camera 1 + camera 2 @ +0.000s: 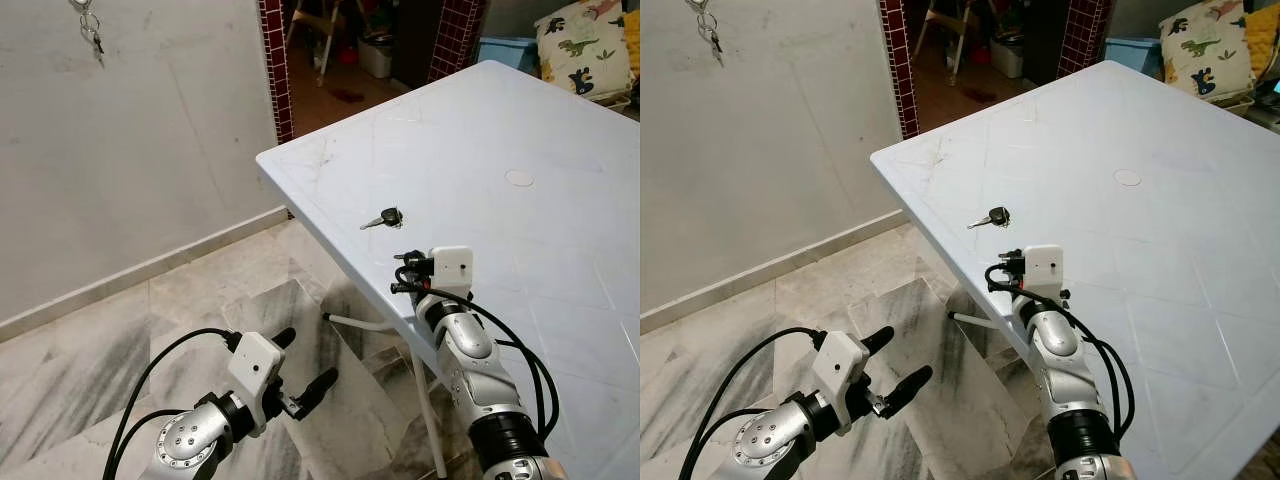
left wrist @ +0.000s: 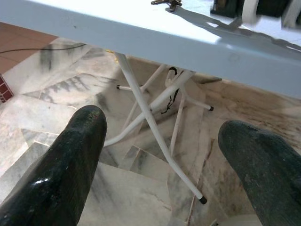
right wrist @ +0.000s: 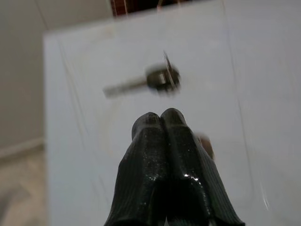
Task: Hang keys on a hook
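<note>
Right gripper (image 3: pixel 161 117) hangs over the white table (image 1: pixel 560 250), near its front edge, fingers pressed together, holding nothing. Key (image 1: pixel 383 219) lies flat on the table just ahead of the fingertips, apart from them, near the table's left corner; bare tabletop all around it. In the right wrist view the key (image 3: pixel 155 80) is blurred, black head with a ring, blade pointing toward the table's edge. Left gripper (image 1: pixel 300 370) is low, off the table's left edge, above the marble floor (image 1: pixel 120 330), fingers (image 2: pixel 70 160) spread wide, holding nothing. Left wrist view shows the table's underside edge and white folding legs (image 2: pixel 150 117) crossed beneath, open floor around them. Head views show a plain wall (image 1: pixel 150 130) to the left with another bunch of keys (image 1: pixel 90 25) hung high up on it, well apart from the table. Red-tiled doorway (image 1: pixel 275 60) behind, dinosaur pillow (image 1: pixel 585 45) past the far table corner.
</note>
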Controlling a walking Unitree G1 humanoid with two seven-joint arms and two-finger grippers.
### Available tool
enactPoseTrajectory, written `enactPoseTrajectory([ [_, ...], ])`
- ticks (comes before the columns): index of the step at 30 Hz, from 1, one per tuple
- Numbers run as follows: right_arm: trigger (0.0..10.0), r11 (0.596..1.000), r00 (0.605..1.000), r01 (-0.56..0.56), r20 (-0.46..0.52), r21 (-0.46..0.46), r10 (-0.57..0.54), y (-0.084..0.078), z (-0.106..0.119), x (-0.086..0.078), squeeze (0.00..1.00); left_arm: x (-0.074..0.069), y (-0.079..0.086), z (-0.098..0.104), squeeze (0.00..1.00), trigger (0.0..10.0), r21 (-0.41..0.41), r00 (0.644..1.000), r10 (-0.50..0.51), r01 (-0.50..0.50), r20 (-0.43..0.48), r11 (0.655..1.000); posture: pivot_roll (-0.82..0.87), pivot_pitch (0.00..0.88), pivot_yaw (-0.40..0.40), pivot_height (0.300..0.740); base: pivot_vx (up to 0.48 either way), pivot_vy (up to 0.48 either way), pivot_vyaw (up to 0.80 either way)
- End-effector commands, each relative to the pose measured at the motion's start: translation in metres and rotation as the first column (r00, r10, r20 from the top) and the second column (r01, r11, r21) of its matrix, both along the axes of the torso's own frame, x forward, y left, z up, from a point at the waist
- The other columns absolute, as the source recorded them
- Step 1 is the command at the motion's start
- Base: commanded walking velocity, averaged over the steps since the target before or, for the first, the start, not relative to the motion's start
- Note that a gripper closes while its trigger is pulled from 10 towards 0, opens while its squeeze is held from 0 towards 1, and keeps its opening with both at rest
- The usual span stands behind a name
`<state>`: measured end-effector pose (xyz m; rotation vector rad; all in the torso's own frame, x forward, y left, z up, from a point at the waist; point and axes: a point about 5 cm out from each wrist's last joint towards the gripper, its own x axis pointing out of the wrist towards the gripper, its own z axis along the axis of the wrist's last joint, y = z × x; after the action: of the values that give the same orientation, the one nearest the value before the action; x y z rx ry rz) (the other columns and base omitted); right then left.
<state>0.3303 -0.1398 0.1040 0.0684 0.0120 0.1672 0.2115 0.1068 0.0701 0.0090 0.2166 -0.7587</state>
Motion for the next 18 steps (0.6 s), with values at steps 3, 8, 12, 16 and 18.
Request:
enactPoseTrajectory([
  [3,0.0,0.995,0.997,-0.035,0.075,0.097,0.028,0.007,0.024,0.005,0.0,0.0,0.003,0.002,0.0,10.0,0.01,1.0,0.007,-0.007,0.001,1.0,0.04,0.106,0.062,0.74,0.0,0.0,0.0],
  [8,0.0,0.991,0.995,-0.048,0.092,0.123,0.037,0.009,0.031,0.006,0.0,-0.001,0.002,0.002,0.0,10.0,0.011,1.0,0.009,-0.009,0.0,1.0,0.04,0.108,0.062,0.74,0.0,0.0,0.0],
  [12,10.0,0.998,0.996,-0.045,0.085,0.032,0.042,0.006,0.026,0.002,0.33,-0.001,0.002,0.002,0.0,10.0,0.013,1.0,0.009,-0.009,-0.002,1.0,0.04,0.109,0.061,0.74,0.0,0.0,0.0],
  [16,10.0,0.999,0.998,-0.026,0.06,-0.041,0.028,0.001,0.017,-0.004,1.0,-0.002,0.002,0.002,0.0,10.0,0.015,1.0,0.011,-0.01,-0.008,1.0,0.04,0.112,0.061,0.74,0.0,0.0,0.0],
  [18,10.0,0.997,0.998,-0.026,0.052,-0.067,0.03,0.0,0.014,-0.007,1.0,-0.003,0.002,0.001,0.0,10.0,0.015,1.0,0.01,-0.01,-0.01,1.0,0.04,0.115,0.063,0.74,0.0,0.0,0.0],
])
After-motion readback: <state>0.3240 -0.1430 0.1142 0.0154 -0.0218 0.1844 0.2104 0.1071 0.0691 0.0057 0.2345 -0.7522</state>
